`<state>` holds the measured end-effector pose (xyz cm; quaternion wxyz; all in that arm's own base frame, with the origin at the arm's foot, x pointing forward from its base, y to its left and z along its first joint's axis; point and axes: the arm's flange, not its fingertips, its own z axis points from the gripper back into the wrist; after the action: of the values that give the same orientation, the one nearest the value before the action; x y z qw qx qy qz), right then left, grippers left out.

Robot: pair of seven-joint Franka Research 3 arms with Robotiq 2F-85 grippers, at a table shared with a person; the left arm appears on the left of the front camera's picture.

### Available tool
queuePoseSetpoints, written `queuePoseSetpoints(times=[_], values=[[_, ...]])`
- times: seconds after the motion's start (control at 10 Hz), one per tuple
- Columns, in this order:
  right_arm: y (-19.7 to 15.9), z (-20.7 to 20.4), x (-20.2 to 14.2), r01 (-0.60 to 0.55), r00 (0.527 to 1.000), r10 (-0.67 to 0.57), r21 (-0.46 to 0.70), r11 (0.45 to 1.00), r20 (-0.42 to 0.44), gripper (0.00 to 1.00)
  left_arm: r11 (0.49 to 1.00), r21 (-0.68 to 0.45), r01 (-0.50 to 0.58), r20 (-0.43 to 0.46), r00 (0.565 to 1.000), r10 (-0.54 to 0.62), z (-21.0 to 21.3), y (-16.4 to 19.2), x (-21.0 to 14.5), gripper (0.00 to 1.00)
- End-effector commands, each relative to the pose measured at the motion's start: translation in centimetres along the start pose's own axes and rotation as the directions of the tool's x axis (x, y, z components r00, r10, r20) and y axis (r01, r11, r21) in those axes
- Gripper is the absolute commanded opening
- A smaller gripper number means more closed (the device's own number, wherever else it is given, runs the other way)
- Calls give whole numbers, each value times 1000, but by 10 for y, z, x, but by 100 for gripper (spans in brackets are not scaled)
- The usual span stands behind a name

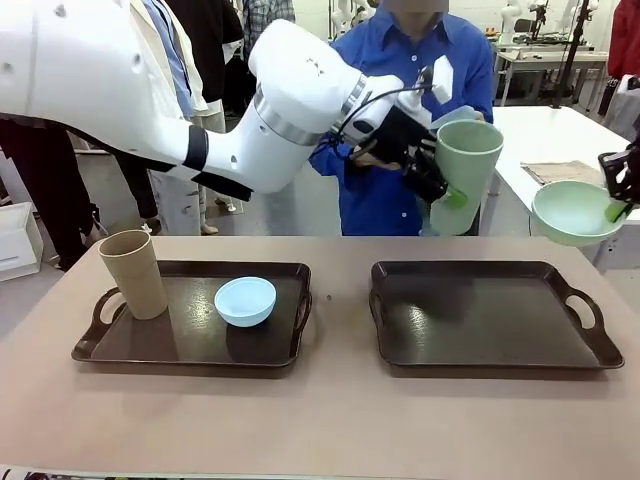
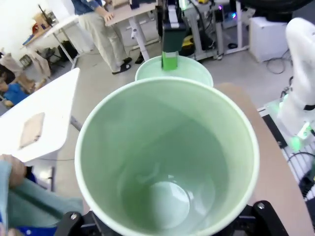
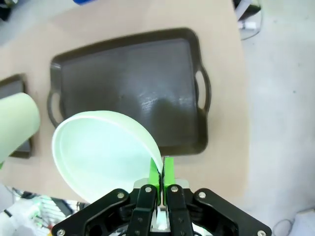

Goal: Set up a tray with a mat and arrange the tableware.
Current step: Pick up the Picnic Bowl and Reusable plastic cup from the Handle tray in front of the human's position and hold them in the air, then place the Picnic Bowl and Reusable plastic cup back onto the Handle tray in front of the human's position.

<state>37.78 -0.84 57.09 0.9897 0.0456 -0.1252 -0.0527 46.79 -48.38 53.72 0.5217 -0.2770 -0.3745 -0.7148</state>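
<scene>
My left gripper (image 1: 445, 186) is shut on the pale green cup (image 1: 468, 160), holding it tilted high above the back of the right tray (image 1: 490, 325). The cup's hollow (image 2: 167, 162) faces the left wrist camera. My right gripper (image 1: 618, 205) is shut on the rim of the pale green bowl (image 1: 572, 212), in the air past that tray's right handle; its green pads (image 3: 169, 169) pinch the bowl's (image 3: 98, 152) edge. The tan cup (image 1: 133, 272) and light blue bowl (image 1: 245, 300) stand on the left tray (image 1: 180, 352). I cannot tell which thing is the mat.
A person in a blue shirt (image 1: 375, 195) stands at the far side, hands close behind my left gripper, holding something pale blue (image 2: 29, 206). A flat tan piece (image 1: 565, 172) lies on the white side table (image 1: 540, 135) at back right.
</scene>
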Motion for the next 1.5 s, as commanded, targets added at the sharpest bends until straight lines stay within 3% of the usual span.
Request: queuePoseSetpoints(times=[0.0, 0.1, 0.2, 1.4], values=[[1, 2, -10, 20, 1000, -20, -44, 999, 3, 0, 998, 62, 1, 8, 1000, -1, 7, -13, -11, 27], [-2, -9, -3, -32, 999, 31, -16, 999, -23, 0, 998, 56, -13, 15, 1000, 13, 7, -13, -15, 27], [1, 11, -9, -2, 1000, 2, -2, 1000, 8, 0, 1000, 26, 11, -2, 1000, -11, 7, -4, 8, 27], [1, 11, -9, -2, 1000, 2, -2, 1000, 8, 0, 1000, 26, 11, -2, 1000, -11, 7, -4, 8, 27]])
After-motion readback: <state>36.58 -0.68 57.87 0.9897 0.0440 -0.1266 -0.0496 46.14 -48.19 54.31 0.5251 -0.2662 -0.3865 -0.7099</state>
